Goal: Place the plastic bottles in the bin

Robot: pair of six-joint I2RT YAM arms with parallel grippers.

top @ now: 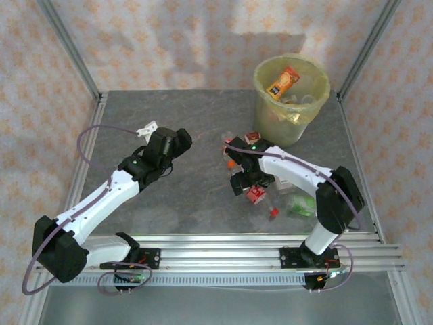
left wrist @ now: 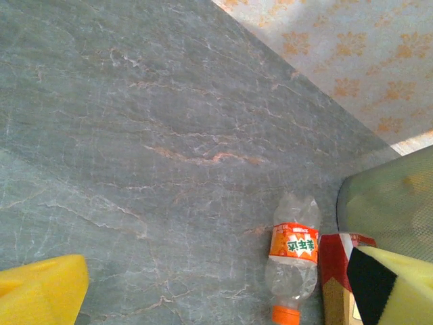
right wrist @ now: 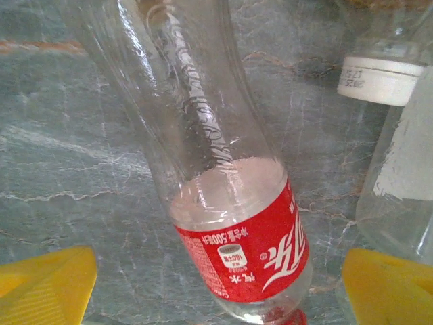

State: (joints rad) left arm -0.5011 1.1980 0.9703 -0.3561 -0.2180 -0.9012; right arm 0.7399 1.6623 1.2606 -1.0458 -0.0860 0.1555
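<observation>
Plastic bottles (top: 298, 204) lie clustered on the desk (top: 169, 203) near the bin (top: 291, 101), which holds others. Up close, my right wrist view shows my right hand (right wrist: 216, 288) open astride a red-labelled bottle (right wrist: 237, 223). My left hand (left wrist: 216, 288) hangs open near an orange-labelled bottle (left wrist: 293, 261).

One bin (top: 272, 116), two arms (top: 101, 198) (top: 306, 170), several bottles (left wrist: 293, 261).
</observation>
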